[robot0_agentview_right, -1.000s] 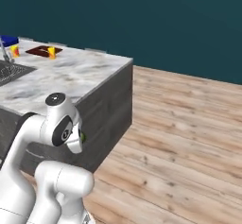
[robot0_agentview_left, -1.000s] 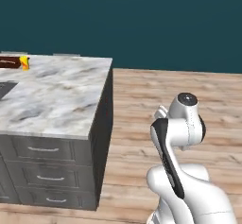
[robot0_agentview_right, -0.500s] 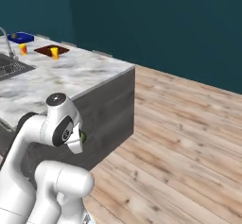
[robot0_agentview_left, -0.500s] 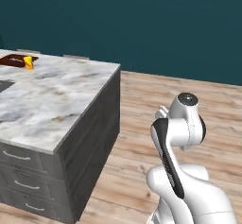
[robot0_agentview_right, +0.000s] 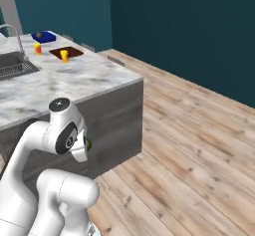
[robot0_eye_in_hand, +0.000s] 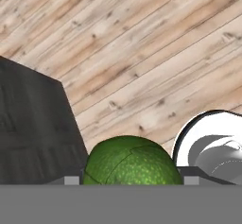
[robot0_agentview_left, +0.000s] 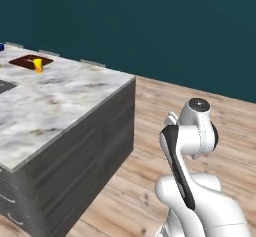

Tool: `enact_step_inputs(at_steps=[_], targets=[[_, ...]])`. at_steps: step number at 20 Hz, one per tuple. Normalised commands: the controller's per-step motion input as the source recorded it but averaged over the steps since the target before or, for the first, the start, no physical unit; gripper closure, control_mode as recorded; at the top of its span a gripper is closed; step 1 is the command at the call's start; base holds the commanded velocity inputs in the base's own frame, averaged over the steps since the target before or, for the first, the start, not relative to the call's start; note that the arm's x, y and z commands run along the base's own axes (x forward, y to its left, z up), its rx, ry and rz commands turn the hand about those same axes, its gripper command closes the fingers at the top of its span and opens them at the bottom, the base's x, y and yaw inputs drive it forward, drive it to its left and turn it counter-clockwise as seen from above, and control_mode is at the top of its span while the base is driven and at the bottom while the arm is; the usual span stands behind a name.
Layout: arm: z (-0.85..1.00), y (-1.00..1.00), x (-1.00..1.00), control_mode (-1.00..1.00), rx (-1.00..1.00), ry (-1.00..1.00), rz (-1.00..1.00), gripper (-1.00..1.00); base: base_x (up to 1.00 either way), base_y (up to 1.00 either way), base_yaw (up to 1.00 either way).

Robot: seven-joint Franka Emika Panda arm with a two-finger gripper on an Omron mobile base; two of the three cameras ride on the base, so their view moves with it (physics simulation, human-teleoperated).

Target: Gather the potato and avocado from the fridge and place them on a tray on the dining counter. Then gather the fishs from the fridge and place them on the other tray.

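Note:
In the hand view the dark green avocado (robot0_eye_in_hand: 131, 164) sits between my fingers, and my gripper (robot0_eye_in_hand: 131, 179) is shut on it. The hand is tucked low against the arm; a sliver of the avocado (robot0_agentview_right: 88, 143) shows beside it. On the far end of the dining counter (robot0_agentview_right: 84, 78) lie the blue tray (robot0_agentview_right: 44, 36) and the other tray (robot0_agentview_right: 66, 52), reddish-brown. The other tray (robot0_agentview_left: 30, 61) also lies far left on the dining counter (robot0_agentview_left: 65, 101). A speck on the blue tray is too small to name. The fridge and the fishs are out of view.
A small yellow thing (robot0_agentview_right: 64, 56) stands just in front of the brown tray and another (robot0_agentview_right: 37, 48) stands near the blue one. A sink (robot0_agentview_right: 15, 65) with faucet (robot0_agentview_right: 17, 35) is set in the counter. Wooden floor (robot0_agentview_right: 199, 145) spreads to the right, dark teal walls behind.
The whole picture has shifted as the base drives and turns: the counter's corner and the trays have come further into view. The arm keeps its tucked pose with the avocado in its grip.

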Motion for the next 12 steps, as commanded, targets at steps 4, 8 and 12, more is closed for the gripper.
enact_step_inputs(at_steps=[4,8,12], targets=[[0.0,0.0,0.0,1.0,0.0,0.0,0.0,1.0,0.42,-1.0,0.41],[0.0,0.0,0.0,1.0,0.0,0.0,0.0,1.0,0.4,-1.0,0.41],[0.0,0.0,0.0,1.0,0.0,0.0,0.0,1.0,0.39,-1.0,0.4]])
